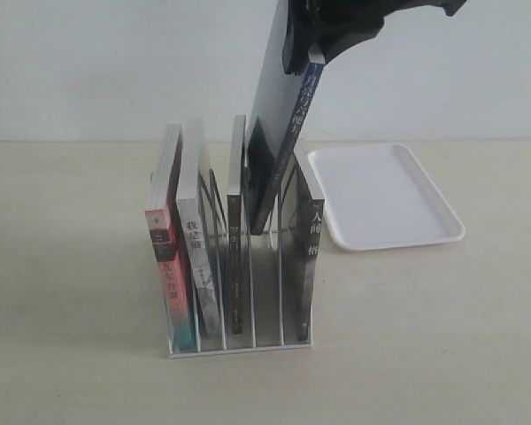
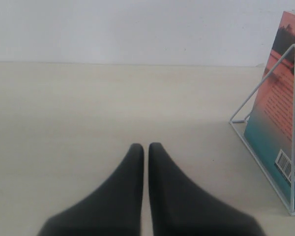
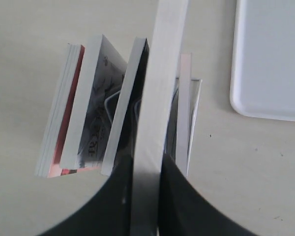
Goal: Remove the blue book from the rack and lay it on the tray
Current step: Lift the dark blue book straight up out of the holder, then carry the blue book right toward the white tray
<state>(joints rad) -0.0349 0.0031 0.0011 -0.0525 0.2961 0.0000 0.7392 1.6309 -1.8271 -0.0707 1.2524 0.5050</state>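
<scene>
Jaws of the right pincer (image 1: 308, 55) are clamped on the top edge of the blue book (image 1: 279, 133), the arm (image 1: 380, 9) above cut off by the frame. The book hangs tilted over the rack (image 1: 239, 347), lower corner lost between the dividers (image 1: 280, 266). Near the rack the tray (image 1: 385, 195) sits on the bench (image 1: 71, 266), and the left pincer (image 2: 146, 152) is pressed closed on nothing.

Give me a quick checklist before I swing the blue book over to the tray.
1. Grip of the right tool on the blue book: ok.
2. Book's lower end clear of the rack: not ok, it sits between neighbouring books.
3. Landing spot on the tray bare: ok.
4. Idle left tool shut, apart from the rack: ok.
5. Neighbours free of snagging: cannot tell.
</scene>
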